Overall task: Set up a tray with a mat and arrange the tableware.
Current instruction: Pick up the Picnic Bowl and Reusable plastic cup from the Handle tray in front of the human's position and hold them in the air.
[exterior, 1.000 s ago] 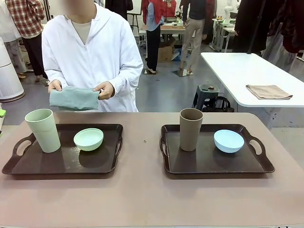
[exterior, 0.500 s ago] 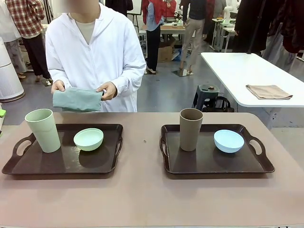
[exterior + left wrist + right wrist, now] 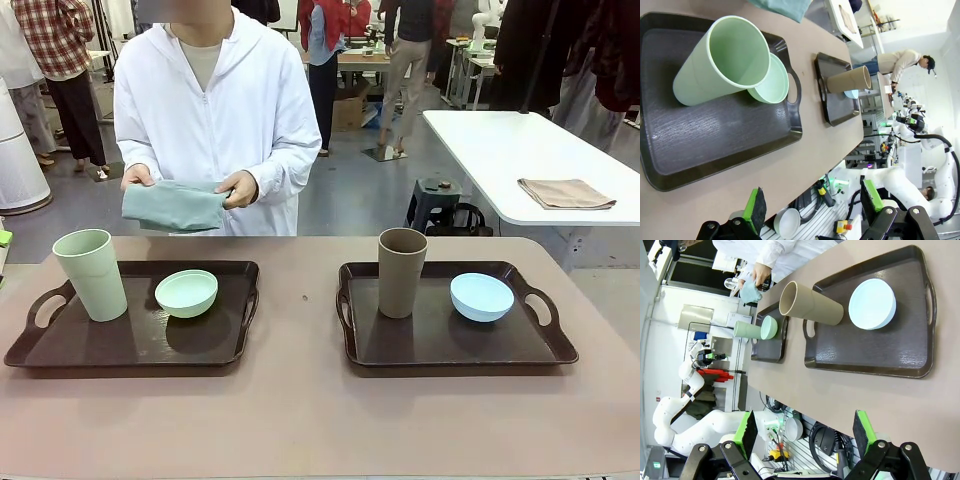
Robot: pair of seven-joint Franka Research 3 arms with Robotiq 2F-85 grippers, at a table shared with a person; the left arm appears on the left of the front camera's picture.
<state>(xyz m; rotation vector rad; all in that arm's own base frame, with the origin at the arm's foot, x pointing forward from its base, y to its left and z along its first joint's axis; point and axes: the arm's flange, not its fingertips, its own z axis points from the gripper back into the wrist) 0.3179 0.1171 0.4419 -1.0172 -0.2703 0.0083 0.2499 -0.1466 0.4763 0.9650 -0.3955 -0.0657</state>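
Observation:
Two dark trays sit on the brown table. The left tray point(image 3: 130, 345) carries a pale green cup point(image 3: 90, 275) and a pale green bowl point(image 3: 187, 293). On the right tray point(image 3: 440, 345) stand a brown cup point(image 3: 401, 272) and a light blue bowl point(image 3: 481, 296). Across the table a person holds a folded grey-green mat point(image 3: 172, 207) in both hands, above the far edge. My left gripper point(image 3: 814, 205) hangs open off the table's near side, facing the green cup point(image 3: 722, 60). My right gripper point(image 3: 805, 432) is open too, short of the right tray point(image 3: 880, 360).
A bare strip of table point(image 3: 300, 400) runs between the trays and along the near edge. Behind on the right, a white table holds a folded brown cloth point(image 3: 566, 193), with a stool point(image 3: 436, 200) beside it. Other people stand farther back.
The person has shifted a little to the right and lifted the folded mat slightly. Trays, cups and bowls have not moved.

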